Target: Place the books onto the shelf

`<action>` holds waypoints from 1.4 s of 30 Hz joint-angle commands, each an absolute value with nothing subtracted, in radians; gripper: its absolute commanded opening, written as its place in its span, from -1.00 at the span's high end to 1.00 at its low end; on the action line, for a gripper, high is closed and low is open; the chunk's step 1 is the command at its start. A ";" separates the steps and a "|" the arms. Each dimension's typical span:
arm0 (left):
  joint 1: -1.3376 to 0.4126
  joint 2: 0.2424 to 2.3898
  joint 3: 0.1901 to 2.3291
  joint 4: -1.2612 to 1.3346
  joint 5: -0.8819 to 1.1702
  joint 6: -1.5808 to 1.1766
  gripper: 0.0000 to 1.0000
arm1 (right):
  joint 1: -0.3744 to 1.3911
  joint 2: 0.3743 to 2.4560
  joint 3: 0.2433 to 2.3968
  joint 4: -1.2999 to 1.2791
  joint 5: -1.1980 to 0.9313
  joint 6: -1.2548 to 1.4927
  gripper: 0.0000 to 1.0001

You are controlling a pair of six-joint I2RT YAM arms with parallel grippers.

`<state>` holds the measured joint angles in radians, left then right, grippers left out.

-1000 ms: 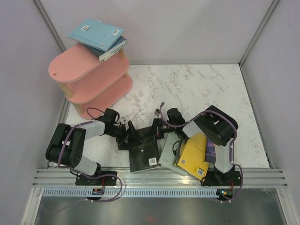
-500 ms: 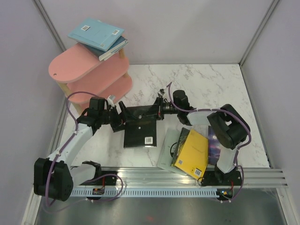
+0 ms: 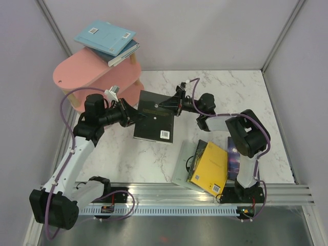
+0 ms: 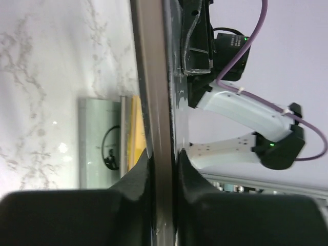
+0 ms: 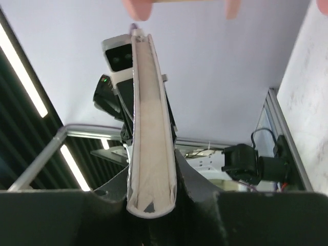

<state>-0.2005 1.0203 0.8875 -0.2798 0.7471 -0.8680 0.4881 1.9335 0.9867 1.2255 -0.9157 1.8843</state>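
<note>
Books shelved: two, a pale blue paperback (image 3: 105,37) over a darker teal paperback (image 3: 128,51), flat on the top board of the pink three-tier shelf (image 3: 87,77). In transit: one black paperback (image 3: 155,120), beside the shelf, with the left gripper (image 3: 134,116) and right gripper (image 3: 175,105) clamped on opposite edges. Outstanding: yellow paperback (image 3: 211,166), grey-green paperback (image 3: 183,166) and purple paperback (image 3: 234,161), overlapping on the white marble table (image 3: 220,97).

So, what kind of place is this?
Probably a robot test booth, not a home: two arms bolted to a metal rail, plain walls around a marble table, and only a pink shelf and books as props.
</note>
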 commanded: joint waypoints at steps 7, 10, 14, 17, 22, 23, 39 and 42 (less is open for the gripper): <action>-0.206 0.994 1.112 -0.333 0.812 -0.831 0.95 | 0.474 1.873 1.144 1.594 -0.936 2.139 -0.13; -0.206 1.002 1.228 -0.374 0.787 -0.824 0.95 | 0.456 1.821 1.154 1.464 -0.962 2.045 -0.36; -0.204 1.037 1.391 -0.371 0.766 -0.854 0.95 | 0.416 1.779 1.114 1.399 -0.969 2.013 -0.38; -0.201 1.095 1.532 -0.367 0.756 -0.864 0.95 | 0.364 1.734 1.030 1.402 -0.960 1.999 -0.40; -0.187 1.215 1.755 -0.327 0.727 -0.919 0.95 | 0.247 1.640 0.885 1.366 -0.965 1.962 -0.43; -0.183 1.235 1.820 -0.318 0.689 -0.925 0.95 | 0.223 1.625 0.868 1.344 -0.969 1.924 -0.43; -0.006 1.469 2.019 -0.043 0.126 -1.265 0.95 | 0.187 1.439 0.785 0.899 -0.980 1.629 -0.34; 0.032 1.529 2.051 -0.055 0.115 -1.290 0.95 | 0.187 1.428 0.782 0.868 -0.980 1.606 -0.34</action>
